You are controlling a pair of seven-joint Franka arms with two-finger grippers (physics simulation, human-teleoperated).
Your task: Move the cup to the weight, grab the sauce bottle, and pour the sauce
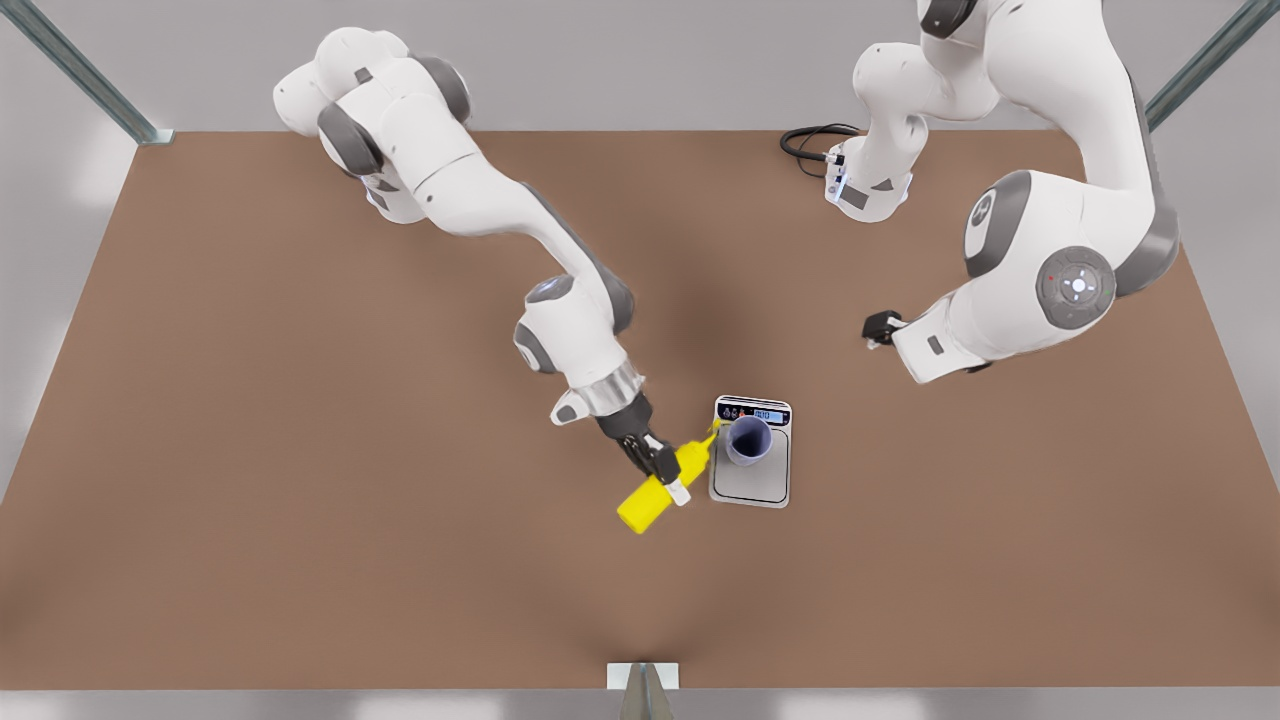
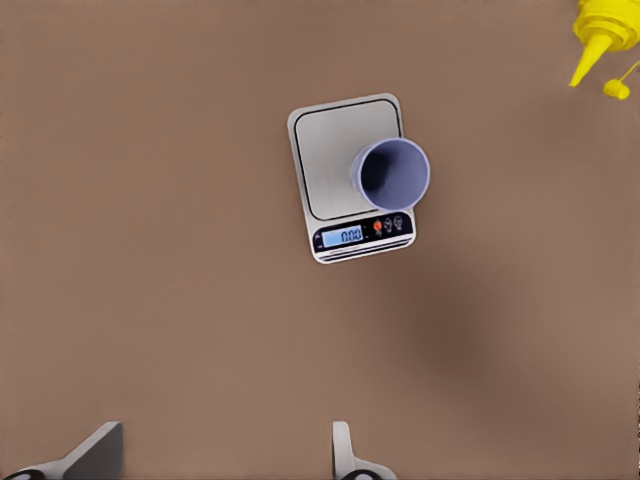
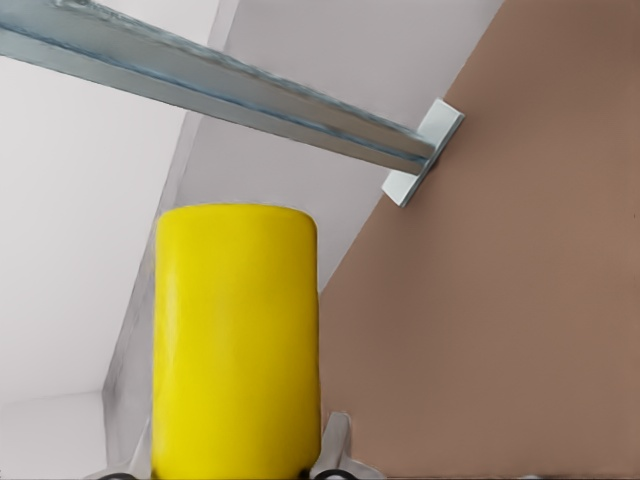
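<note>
The lavender cup (image 1: pixel 748 440) stands upright on the silver weight (image 1: pixel 750 485), near its display; the left wrist view looks down on the cup (image 2: pixel 392 172) and the weight (image 2: pixel 335 170). My right gripper (image 1: pixel 662 468) is shut on the yellow sauce bottle (image 1: pixel 655 495), which is tilted with its nozzle at the cup's rim. The bottle's body (image 3: pixel 236 350) fills the space between the right gripper's fingers. The nozzle (image 2: pixel 598 40) shows with a small yellow blob (image 2: pixel 617 88) beside it. My left gripper (image 1: pixel 878 328) waits open, high at the front view's right, its fingertips (image 2: pixel 95 455) wide apart.
A black cable (image 1: pixel 810 140) lies by the arm base at the table's back. A metal bracket (image 1: pixel 642 675) sits at the front edge, and metal frame posts (image 1: pixel 90 75) rise at the back corners. Bare brown table (image 1: pixel 300 450) surrounds the weight.
</note>
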